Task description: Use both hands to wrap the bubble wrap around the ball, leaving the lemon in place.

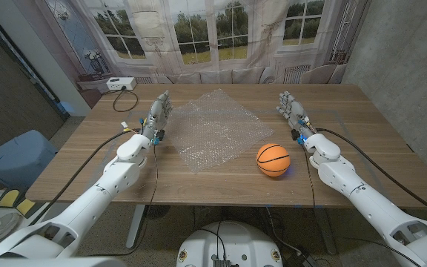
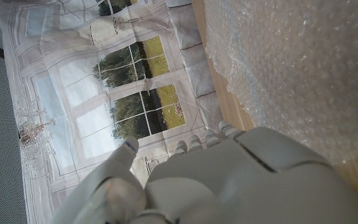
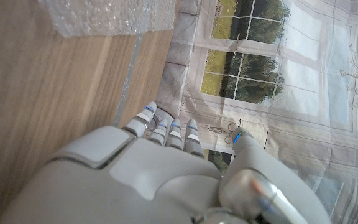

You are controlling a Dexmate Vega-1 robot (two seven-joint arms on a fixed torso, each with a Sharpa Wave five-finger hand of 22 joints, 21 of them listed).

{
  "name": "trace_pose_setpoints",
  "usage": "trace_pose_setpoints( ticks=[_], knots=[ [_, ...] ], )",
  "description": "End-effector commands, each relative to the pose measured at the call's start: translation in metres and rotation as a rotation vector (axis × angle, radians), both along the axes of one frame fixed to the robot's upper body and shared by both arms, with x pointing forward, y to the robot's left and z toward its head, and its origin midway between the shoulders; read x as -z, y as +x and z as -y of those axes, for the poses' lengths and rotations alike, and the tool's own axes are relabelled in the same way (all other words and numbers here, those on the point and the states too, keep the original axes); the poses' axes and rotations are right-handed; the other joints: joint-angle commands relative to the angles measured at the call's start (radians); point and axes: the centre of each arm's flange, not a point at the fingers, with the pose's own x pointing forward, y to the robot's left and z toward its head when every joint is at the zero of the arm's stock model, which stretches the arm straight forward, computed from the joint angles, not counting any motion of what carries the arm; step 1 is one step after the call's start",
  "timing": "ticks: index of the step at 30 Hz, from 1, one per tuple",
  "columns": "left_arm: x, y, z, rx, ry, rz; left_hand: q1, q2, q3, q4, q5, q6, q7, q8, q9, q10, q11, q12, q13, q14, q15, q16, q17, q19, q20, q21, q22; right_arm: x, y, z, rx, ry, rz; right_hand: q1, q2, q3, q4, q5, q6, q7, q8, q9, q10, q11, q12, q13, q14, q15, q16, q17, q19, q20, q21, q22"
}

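A clear sheet of bubble wrap [image 1: 215,127] lies spread on the wooden table [image 1: 87,167], reaching from the middle toward the far side. An orange basketball-patterned ball [image 1: 273,160] sits on the bare wood just off the sheet's near right corner. My left hand [image 1: 156,116] stands open by the sheet's left edge, fingers straight and holding nothing. My right hand [image 1: 293,113] stands open to the right of the sheet, beyond the ball, also holding nothing. The left wrist view has my left hand [image 2: 229,180] beside the bubble wrap [image 2: 297,62]. The right wrist view has my right hand [image 3: 154,174] and a strip of bubble wrap [image 3: 110,15].
A white device with a cable [image 1: 117,84] sits on the table's far left corner. A backdrop printed with windows [image 1: 213,33] hangs behind the table. A blue seat [image 1: 13,156] stands left of the table.
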Motion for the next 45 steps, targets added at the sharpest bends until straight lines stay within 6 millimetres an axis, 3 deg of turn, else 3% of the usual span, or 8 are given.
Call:
trace_pose_setpoints(
  ticks=[1, 11, 16, 18, 21, 24, 33, 45],
  knots=[
    [-0.010, -0.006, -0.003, -0.065, 0.042, 0.022, 0.003, 0.026, 0.003, -0.007, 0.002, -0.145, -0.008, 0.009, 0.005, -0.131, -0.004, 0.010, 0.001, -0.145, -0.005, 0.009, 0.004, -0.005, -0.002, 0.005, 0.002, -0.007, 0.003, -0.008, -0.013, -0.010, 0.022, 0.006, -0.002, 0.007, -0.001, 0.007, 0.006, 0.001, 0.007, 0.005, 0.008, 0.000, 0.005, 0.002, -0.004, 0.002, 0.006, 0.005, 0.011, 0.000, 0.005, 0.005],
    [-0.024, -0.020, 0.016, -0.215, 0.206, 0.055, 0.054, -0.012, -0.002, -0.076, -0.010, -0.060, -0.059, 0.027, 0.007, -0.029, 0.018, 0.038, 0.003, -0.032, 0.016, 0.027, 0.004, 0.051, 0.024, 0.013, 0.000, -0.007, 0.017, 0.001, -0.041, -0.008, 0.034, 0.008, -0.004, 0.008, -0.004, 0.007, 0.005, 0.000, 0.007, 0.005, 0.008, 0.004, 0.004, 0.002, -0.004, 0.005, 0.006, 0.004, 0.010, 0.000, 0.005, 0.005],
    [-0.027, -0.032, 0.032, -0.290, 0.309, 0.080, 0.104, -0.035, 0.002, -0.137, -0.020, 0.009, -0.067, 0.040, 0.009, 0.027, 0.027, 0.048, 0.006, 0.020, 0.022, 0.028, 0.006, 0.084, 0.040, 0.016, 0.000, 0.000, 0.016, 0.011, -0.048, 0.004, 0.036, 0.009, -0.006, 0.007, -0.006, 0.007, 0.003, 0.000, 0.006, 0.005, 0.009, 0.004, 0.005, 0.002, -0.004, 0.008, 0.006, 0.004, 0.010, 0.002, 0.005, 0.005],
    [-0.026, -0.035, 0.037, -0.296, 0.343, 0.084, 0.122, -0.043, 0.002, -0.159, -0.023, 0.028, -0.064, 0.041, 0.010, 0.040, -0.009, 0.048, 0.007, 0.033, 0.021, 0.026, 0.006, 0.090, 0.042, 0.015, 0.001, 0.003, 0.014, 0.014, -0.050, 0.010, 0.038, 0.010, -0.007, 0.007, -0.007, 0.007, 0.003, -0.001, 0.006, 0.005, 0.009, 0.005, 0.005, 0.002, -0.005, 0.008, 0.006, 0.004, 0.010, 0.002, 0.005, 0.005],
    [-0.023, -0.041, 0.044, -0.315, 0.394, 0.087, 0.135, -0.049, 0.002, -0.175, -0.024, 0.047, -0.066, 0.044, 0.010, 0.053, -0.008, 0.050, 0.007, 0.043, 0.019, 0.025, 0.007, 0.093, 0.049, 0.014, 0.001, 0.009, 0.010, 0.019, -0.050, 0.013, 0.038, 0.010, -0.008, 0.007, -0.008, 0.007, 0.003, 0.000, 0.007, 0.005, 0.012, 0.008, 0.006, 0.002, -0.003, 0.009, 0.006, 0.004, 0.010, 0.003, 0.005, 0.005],
    [-0.020, -0.046, 0.050, -0.319, 0.449, 0.086, 0.155, -0.059, 0.002, -0.199, -0.026, 0.073, -0.080, 0.047, 0.011, 0.057, -0.007, 0.047, 0.008, 0.043, 0.019, 0.020, 0.007, 0.094, 0.083, 0.011, 0.003, 0.014, 0.004, 0.023, -0.049, 0.016, 0.040, 0.010, -0.009, 0.007, -0.009, 0.006, 0.003, 0.000, 0.007, 0.005, 0.012, 0.007, 0.006, 0.002, -0.003, 0.010, 0.006, 0.004, 0.009, 0.003, 0.005, 0.005],
    [-0.010, -0.069, 0.065, -0.384, 0.612, 0.083, 0.179, -0.074, -0.001, -0.229, -0.027, 0.123, -0.105, 0.053, 0.013, 0.064, 0.011, 0.043, 0.010, 0.031, 0.038, 0.014, 0.009, 0.061, 0.107, -0.006, 0.005, 0.024, -0.009, 0.028, -0.055, 0.022, 0.053, 0.011, -0.011, 0.006, -0.011, 0.006, 0.004, -0.001, 0.008, 0.005, 0.015, 0.009, 0.006, 0.002, -0.003, 0.013, 0.006, 0.004, 0.010, 0.006, 0.005, 0.005],
    [-0.008, -0.097, 0.080, -0.460, 0.878, 0.060, 0.215, -0.105, -0.008, -0.264, -0.025, 0.157, -0.079, 0.055, 0.017, 0.070, 0.034, 0.040, 0.013, 0.034, 0.079, 0.016, 0.012, 0.047, 0.161, -0.013, 0.008, 0.033, -0.022, 0.032, -0.055, 0.027, 0.073, 0.010, -0.012, 0.006, -0.012, 0.006, 0.005, -0.001, 0.008, 0.005, 0.016, 0.008, 0.006, 0.002, -0.002, 0.015, 0.006, 0.004, 0.010, 0.007, 0.006, 0.005]
  ],
)
